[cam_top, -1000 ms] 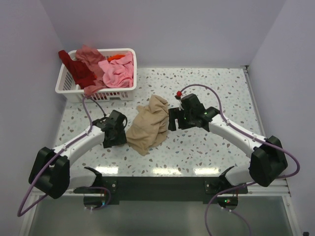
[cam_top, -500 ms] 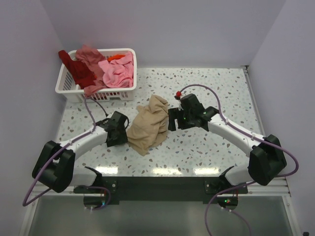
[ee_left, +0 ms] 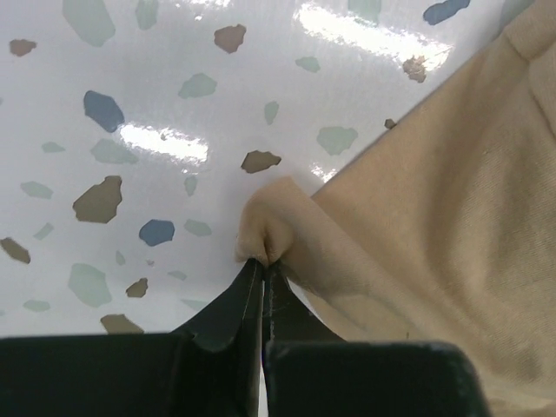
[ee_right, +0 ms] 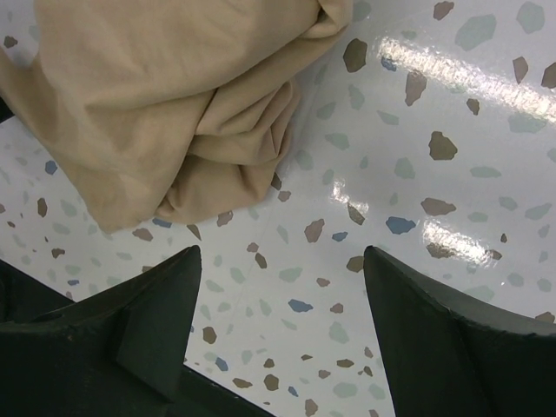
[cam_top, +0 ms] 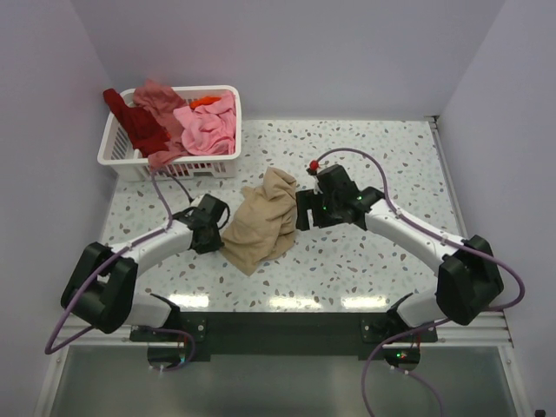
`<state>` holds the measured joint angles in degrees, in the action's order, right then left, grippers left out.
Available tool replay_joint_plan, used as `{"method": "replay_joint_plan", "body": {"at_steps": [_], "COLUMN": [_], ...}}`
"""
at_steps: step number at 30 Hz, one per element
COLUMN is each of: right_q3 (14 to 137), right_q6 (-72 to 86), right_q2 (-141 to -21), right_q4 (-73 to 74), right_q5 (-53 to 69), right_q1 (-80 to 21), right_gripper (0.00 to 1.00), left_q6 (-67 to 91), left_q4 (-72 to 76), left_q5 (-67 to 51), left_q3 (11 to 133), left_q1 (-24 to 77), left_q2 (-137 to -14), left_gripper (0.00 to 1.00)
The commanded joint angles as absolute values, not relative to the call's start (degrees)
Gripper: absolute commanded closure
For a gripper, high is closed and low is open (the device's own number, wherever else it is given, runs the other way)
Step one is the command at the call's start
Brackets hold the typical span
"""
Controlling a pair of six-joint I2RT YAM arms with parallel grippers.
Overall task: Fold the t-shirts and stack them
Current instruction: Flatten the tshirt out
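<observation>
A crumpled tan t-shirt (cam_top: pixel 263 220) lies in a heap mid-table. My left gripper (cam_top: pixel 221 236) is at its left edge, shut on a pinched fold of the tan t-shirt (ee_left: pixel 269 230); the black fingertips (ee_left: pixel 248 282) meet with cloth bulging just past them. My right gripper (cam_top: pixel 301 211) hovers open at the heap's right side, its fingers (ee_right: pixel 165 287) spread wide over bare table, the tan t-shirt (ee_right: pixel 165 104) lying just beyond them, untouched. More t-shirts, pink (cam_top: pixel 208 126), salmon (cam_top: pixel 158 97), dark red (cam_top: pixel 137 123) and orange (cam_top: pixel 205 101), are piled in the basket.
The white slatted basket (cam_top: pixel 195 165) stands at the back left corner of the speckled table (cam_top: pixel 382 165). Walls close in behind and on both sides. A salmon sleeve hangs over the basket's front rim.
My left gripper slid right to the tan t-shirt's left edge and closed on a fold of it. The right gripper stayed open in place.
</observation>
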<state>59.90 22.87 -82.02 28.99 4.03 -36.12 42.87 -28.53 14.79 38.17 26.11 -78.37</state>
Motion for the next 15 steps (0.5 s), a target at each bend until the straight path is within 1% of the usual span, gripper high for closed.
{"method": "replay_joint_plan", "body": {"at_steps": [1, 7, 10, 15], "right_q3": [61.5, 60.1, 60.5, 61.0], "right_q6": [22.1, 22.9, 23.0, 24.3], "right_q2": [-83.4, -86.8, -89.3, -93.4], "right_q4": [28.0, 25.7, 24.3, 21.2], "right_q5": [4.0, 5.6, 5.8, 5.6], "right_q1": [-36.6, -38.7, -40.1, -40.6], "right_gripper": [0.22, 0.24, 0.25, 0.26], "left_q6": [42.7, 41.9, 40.1, 38.6], "left_q4": [-32.3, -40.8, -42.3, -44.7], "left_q5": [17.7, 21.3, 20.7, 19.1], "left_q3": [42.9, 55.5, 59.0, 61.1], "left_q1": [25.9, 23.8, 21.6, 19.0], "left_q2": [-77.6, -73.1, -72.1, -70.7], "left_gripper": [1.00, 1.00, 1.00, 1.00]}}
